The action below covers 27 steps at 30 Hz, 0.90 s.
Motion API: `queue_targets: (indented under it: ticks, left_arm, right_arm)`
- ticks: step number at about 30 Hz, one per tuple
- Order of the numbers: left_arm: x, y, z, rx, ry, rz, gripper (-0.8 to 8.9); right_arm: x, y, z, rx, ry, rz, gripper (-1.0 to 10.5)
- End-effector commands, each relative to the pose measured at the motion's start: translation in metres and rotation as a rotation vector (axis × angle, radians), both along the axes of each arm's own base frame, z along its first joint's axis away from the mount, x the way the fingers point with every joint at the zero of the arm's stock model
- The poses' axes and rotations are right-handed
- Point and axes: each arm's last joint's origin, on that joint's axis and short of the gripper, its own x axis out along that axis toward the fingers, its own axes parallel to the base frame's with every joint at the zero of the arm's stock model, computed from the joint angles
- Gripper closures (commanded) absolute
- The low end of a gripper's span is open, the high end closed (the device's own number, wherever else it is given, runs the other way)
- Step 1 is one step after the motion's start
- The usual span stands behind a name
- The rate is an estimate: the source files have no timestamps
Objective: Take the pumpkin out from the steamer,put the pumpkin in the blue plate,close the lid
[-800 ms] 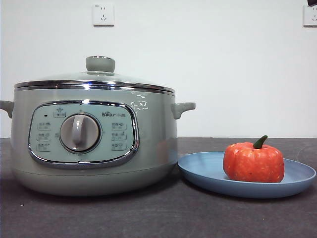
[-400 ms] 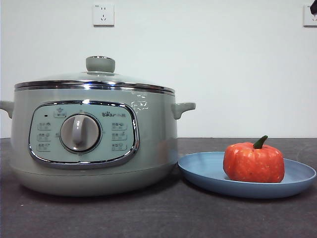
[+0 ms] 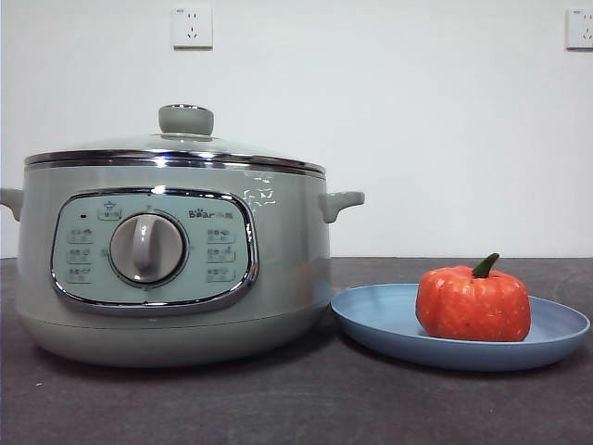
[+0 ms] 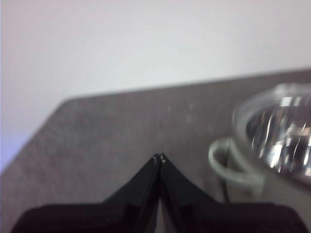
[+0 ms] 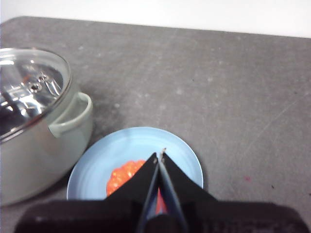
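Orange-red ribbed toy pumpkin (image 3: 473, 303) sits in the wide light-blue plate (image 3: 380, 318); glass lid (image 3: 176, 148) covers the sage-green steamer (image 3: 278, 278).
Left gripper (image 4: 159, 158) and right gripper (image 5: 160, 155) both pressed together, empty.

The pot (image 3: 176, 269) was pale sage green with chrome trim; its lid (image 3: 176, 148) had a green knob. The pumpkin (image 3: 473, 304) was mottled orange-red, on a light-blue plate (image 3: 380, 320).

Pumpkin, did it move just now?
No. The pumpkin sits at the same spot on the blue plate, beside the steamer, as before.
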Motion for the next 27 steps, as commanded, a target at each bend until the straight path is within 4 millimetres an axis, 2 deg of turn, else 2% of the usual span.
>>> queue_targets:
  ticks: [1, 6, 9, 16, 27]
  left_arm:
    - [0.009, 0.0, -0.028, 0.002, 0.031, 0.001, 8.17]
    - [0.015, 0.0, -0.06, -0.032, 0.076, -0.006, 8.17]
    - [0.015, 0.0, -0.07, -0.051, 0.101, -0.004, 8.17]
    - [0.014, -0.001, -0.078, -0.069, 0.173, -0.005, 8.17]
    - [0.014, -0.001, -0.078, -0.076, 0.173, -0.025, 8.17]
  right_arm:
    - [0.0, 0.0, -0.003, 0.003, 0.014, -0.007, 9.5]
    - [-0.001, 0.0, -0.003, -0.001, 0.02, -0.007, 9.5]
    - [0.0, 0.0, -0.003, -0.001, 0.02, -0.007, 9.5]
    - [-0.001, 0.0, -0.003, -0.001, 0.02, -0.007, 9.5]
    - [-0.001, 0.0, -0.004, -0.003, 0.024, -0.007, 9.5]
